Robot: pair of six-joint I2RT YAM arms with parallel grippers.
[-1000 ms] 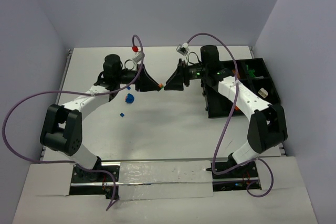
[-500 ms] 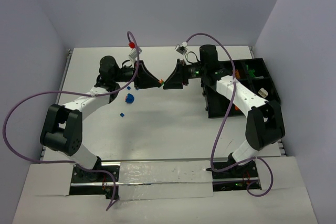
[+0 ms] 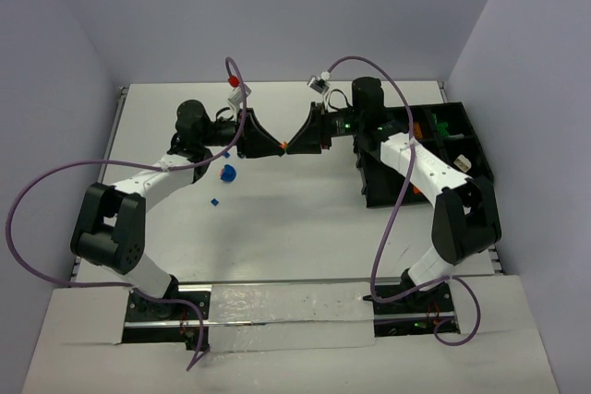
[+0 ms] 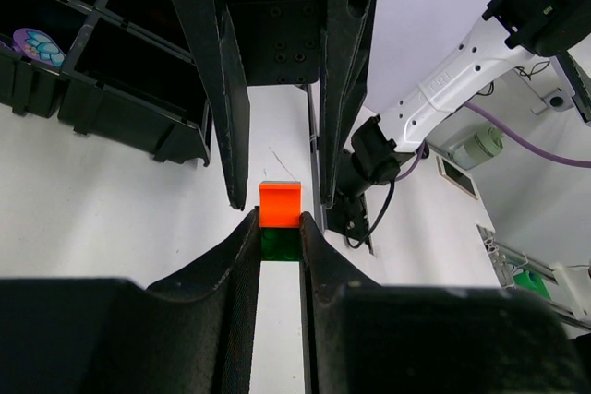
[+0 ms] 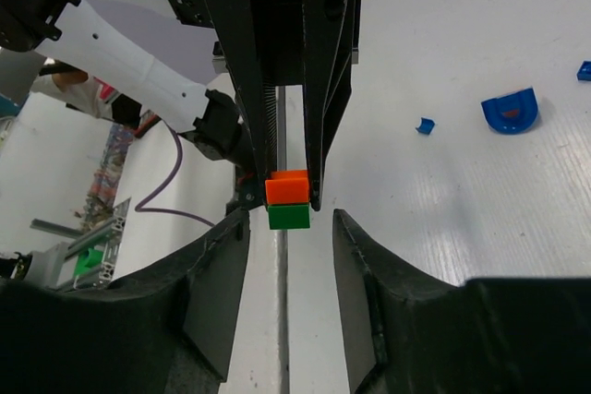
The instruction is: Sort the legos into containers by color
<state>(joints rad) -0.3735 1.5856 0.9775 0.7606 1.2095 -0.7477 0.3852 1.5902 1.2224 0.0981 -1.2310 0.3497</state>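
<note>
Orange-on-green lego stack [image 5: 288, 202] held above the surface [image 3: 295, 228], mid-rear, where both arms meet tip to tip. Jaws of left gripper [image 4: 278, 228] clamped on it; jaws of right gripper [image 5: 288, 219] open, flanking it with gaps. A few blue pieces lie loose nearby; black tray [image 3: 383, 193] sits at right

Plain pale lavender walls [image 3: 369, 16] enclose a white counter [image 3: 286, 219] on three sides under even, soft light.
</note>
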